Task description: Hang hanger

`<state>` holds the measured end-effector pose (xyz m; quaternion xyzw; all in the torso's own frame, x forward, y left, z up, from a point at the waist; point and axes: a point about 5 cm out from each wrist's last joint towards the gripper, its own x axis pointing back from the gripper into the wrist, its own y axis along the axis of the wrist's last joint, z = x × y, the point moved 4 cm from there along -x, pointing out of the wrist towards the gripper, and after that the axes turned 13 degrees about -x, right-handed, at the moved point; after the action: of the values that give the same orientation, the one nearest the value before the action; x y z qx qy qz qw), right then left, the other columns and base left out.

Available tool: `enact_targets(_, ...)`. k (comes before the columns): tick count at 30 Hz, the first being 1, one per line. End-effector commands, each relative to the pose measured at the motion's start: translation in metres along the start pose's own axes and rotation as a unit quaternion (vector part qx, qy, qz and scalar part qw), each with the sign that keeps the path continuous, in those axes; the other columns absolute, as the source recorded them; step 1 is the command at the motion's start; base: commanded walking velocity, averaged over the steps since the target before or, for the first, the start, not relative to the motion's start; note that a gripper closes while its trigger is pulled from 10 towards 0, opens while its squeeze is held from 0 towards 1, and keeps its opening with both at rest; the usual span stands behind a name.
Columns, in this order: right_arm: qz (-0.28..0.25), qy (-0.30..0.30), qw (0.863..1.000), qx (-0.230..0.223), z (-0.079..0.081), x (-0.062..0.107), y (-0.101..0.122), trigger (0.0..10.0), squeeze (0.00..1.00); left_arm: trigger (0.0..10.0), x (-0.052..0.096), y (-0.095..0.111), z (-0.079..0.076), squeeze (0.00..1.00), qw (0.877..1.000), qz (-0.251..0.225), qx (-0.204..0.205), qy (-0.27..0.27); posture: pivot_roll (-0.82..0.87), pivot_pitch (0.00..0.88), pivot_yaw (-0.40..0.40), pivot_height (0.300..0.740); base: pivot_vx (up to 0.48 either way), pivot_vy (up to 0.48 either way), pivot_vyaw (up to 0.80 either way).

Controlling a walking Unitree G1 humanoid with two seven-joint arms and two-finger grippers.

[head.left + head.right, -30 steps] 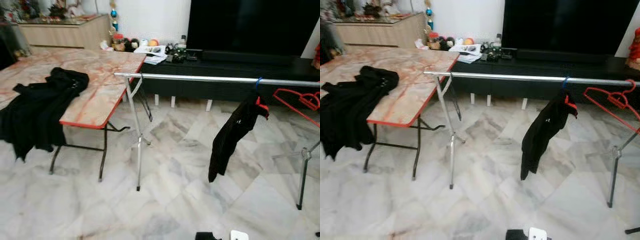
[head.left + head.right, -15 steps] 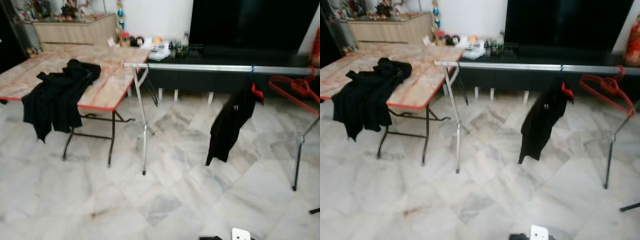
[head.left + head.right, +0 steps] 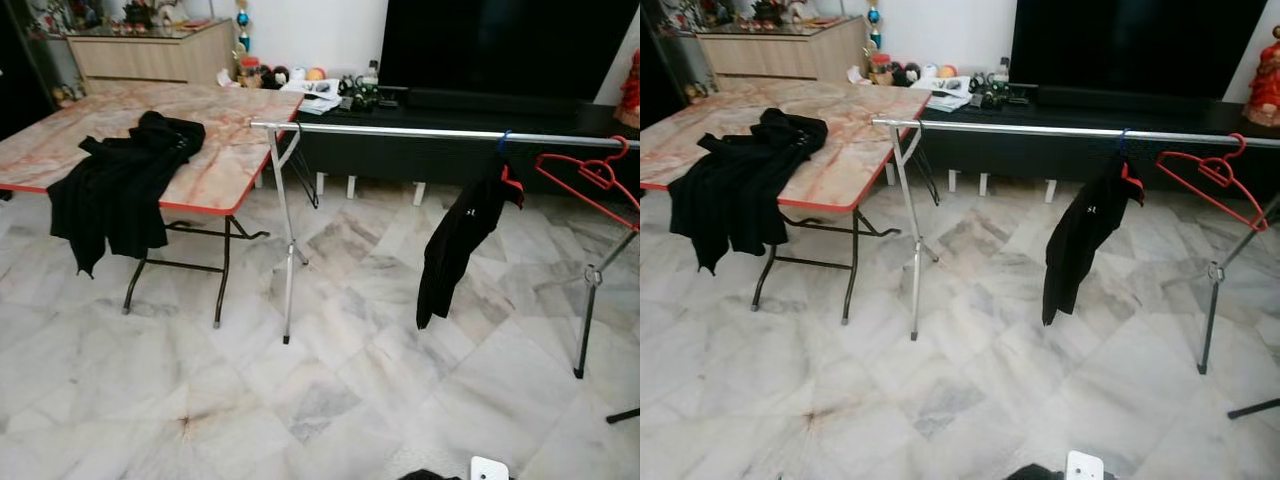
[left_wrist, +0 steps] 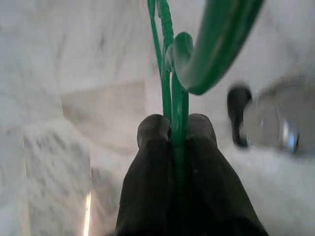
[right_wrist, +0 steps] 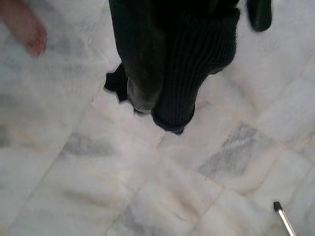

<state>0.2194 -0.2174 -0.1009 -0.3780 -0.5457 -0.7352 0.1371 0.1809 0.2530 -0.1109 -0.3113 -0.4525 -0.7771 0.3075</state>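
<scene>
Step in hand: carrying. Your left gripper is clamped on 1 green hanger, held over the floor; right gripper holds a black garment. Next: approach the rail, then hook the hanger onto a bare stretch.

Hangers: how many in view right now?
4. A green hanger clamped in the left gripper; an empty red hanger at the rail's right end; a blue one under the hanging black garment; a dark one near the rail's left end. More may be hidden.
</scene>
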Motion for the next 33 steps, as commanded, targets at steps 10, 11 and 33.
enact_targets(10,-0.197,0.058,0.979,0.016,0.027,-0.009,0.146,10.0,0.00,10.0,0.005,0.138,0.061,0.00,0.964,-0.248,-0.039,0.087,0.16,0.000,-0.023,0.740,0.000,0.000,0.00)
enact_targets(11,-0.206,0.062,0.976,0.029,0.030,-0.008,0.153,10.0,0.00,10.0,0.006,0.142,0.060,0.00,0.963,-0.256,-0.042,0.077,0.16,0.000,-0.025,0.740,0.000,0.000,0.00)
enact_targets(33,-0.160,0.160,0.957,0.182,0.160,0.002,0.178,10.0,0.00,10.0,0.087,0.190,-0.047,0.00,0.825,-0.298,-0.320,-0.357,0.22,0.000,-0.071,0.740,0.000,0.000,0.00)
